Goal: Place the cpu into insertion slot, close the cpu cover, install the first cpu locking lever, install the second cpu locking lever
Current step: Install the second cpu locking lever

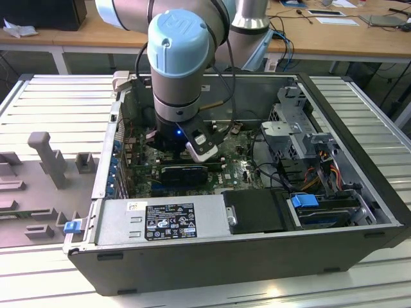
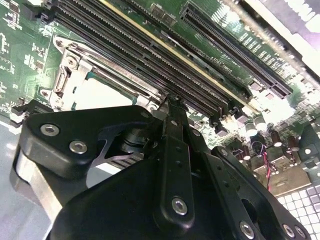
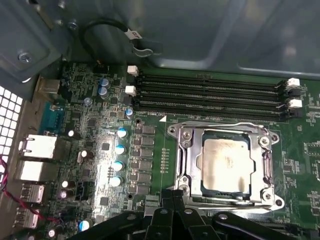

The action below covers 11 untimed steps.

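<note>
The cpu lies pale and flat in the insertion slot, whose dark rim shows around it. Over both lies the cpu cover, a silver frame flat on the socket with the chip showing through its cut-out. A thin metal lever rod runs along the cover's edge beside the memory slots. My gripper is shut, its black fingertips together at the socket corner by the cover's other edge. In the second wrist view the gripper tapers to a point beside the cpu. Whether it pinches a lever, I cannot tell.
The green motherboard sits deep in an open grey computer case, with the arm reaching down into it. Long black memory slots run beside the socket. Capacitors, rear ports and loose cables crowd the board.
</note>
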Available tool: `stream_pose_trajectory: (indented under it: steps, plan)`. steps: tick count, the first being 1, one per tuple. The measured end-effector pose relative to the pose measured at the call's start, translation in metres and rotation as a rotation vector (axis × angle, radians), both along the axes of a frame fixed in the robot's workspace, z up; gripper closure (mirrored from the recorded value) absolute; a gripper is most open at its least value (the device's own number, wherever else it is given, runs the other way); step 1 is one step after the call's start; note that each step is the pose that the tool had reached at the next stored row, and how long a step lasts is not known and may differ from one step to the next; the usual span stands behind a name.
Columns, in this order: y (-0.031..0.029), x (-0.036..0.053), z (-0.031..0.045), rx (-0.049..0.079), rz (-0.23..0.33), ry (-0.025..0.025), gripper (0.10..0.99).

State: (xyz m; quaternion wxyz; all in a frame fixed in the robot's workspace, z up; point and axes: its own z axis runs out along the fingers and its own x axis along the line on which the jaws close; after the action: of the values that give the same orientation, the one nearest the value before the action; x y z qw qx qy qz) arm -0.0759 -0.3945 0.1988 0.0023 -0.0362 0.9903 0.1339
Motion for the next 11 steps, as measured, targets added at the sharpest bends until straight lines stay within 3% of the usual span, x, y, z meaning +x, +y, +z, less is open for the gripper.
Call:
stream_pose_trajectory:
  steps: [4,11]
  plan:
    - [0.0007,-0.0007,-0.0016,0.016,0.0,0.0,0.98]
    - [0.0009,-0.0064,-0.0027,0.027,0.0,0.0,0.98]
